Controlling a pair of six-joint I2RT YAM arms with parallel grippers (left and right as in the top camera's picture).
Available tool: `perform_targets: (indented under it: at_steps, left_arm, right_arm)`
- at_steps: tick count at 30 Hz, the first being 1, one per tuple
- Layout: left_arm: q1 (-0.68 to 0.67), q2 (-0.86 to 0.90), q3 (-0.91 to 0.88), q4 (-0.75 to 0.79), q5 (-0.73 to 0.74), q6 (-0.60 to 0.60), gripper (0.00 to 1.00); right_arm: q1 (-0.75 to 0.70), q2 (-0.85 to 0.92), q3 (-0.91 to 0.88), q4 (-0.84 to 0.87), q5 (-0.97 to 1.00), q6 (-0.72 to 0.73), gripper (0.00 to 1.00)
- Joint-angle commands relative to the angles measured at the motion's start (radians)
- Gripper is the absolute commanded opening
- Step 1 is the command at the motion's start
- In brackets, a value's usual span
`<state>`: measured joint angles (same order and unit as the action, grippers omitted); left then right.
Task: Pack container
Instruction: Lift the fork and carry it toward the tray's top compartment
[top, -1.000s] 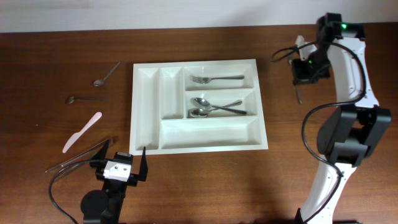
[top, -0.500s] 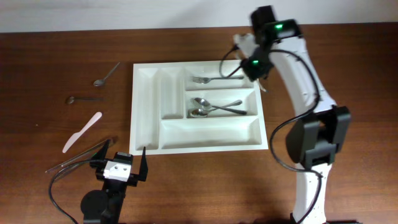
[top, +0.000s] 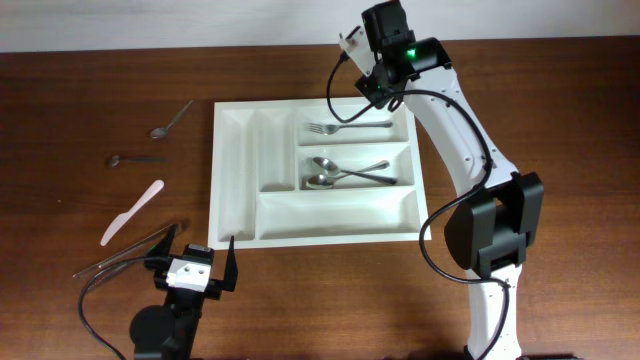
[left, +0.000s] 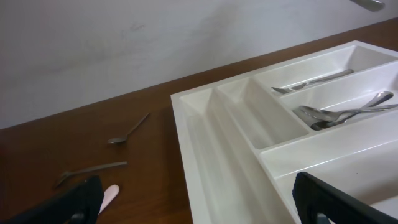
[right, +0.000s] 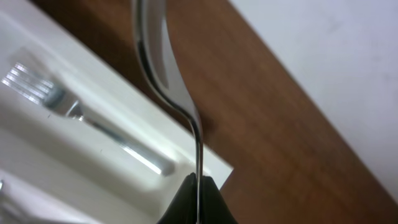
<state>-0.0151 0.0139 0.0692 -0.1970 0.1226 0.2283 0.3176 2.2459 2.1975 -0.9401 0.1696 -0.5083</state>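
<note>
Table: dark brown wood (top: 560, 110) with the grain running left to right; it fills almost the whole overhead view.
Table surface: smooth, with a dull sheen.
Wall: plain white (top: 150, 20), rising behind the table's far edge; the left wrist view shows a few faint marks on it.
Light: soft and even, casting short, blurred shadows.

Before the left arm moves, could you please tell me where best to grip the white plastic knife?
Probably mid-length on the white plastic knife, coming from straight above with the jaws across its narrow width: it lies flat and diagonal on the table.
</note>
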Motion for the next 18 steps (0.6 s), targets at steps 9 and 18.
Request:
perform_targets:
  at_steps: [9,18]
  left_arm:
    - [-0.001,-0.008,-0.009,0.003,0.003,0.002,0.99]
    - [-0.001,-0.008,-0.009,0.003,0.003,0.002,0.99]
  right_arm:
    - [0.003,0.075,0.014,0.038,0.019,-0.016,0.04]
    - [0.005,0.100,0.011,0.047,0.023,-0.098,0.04]
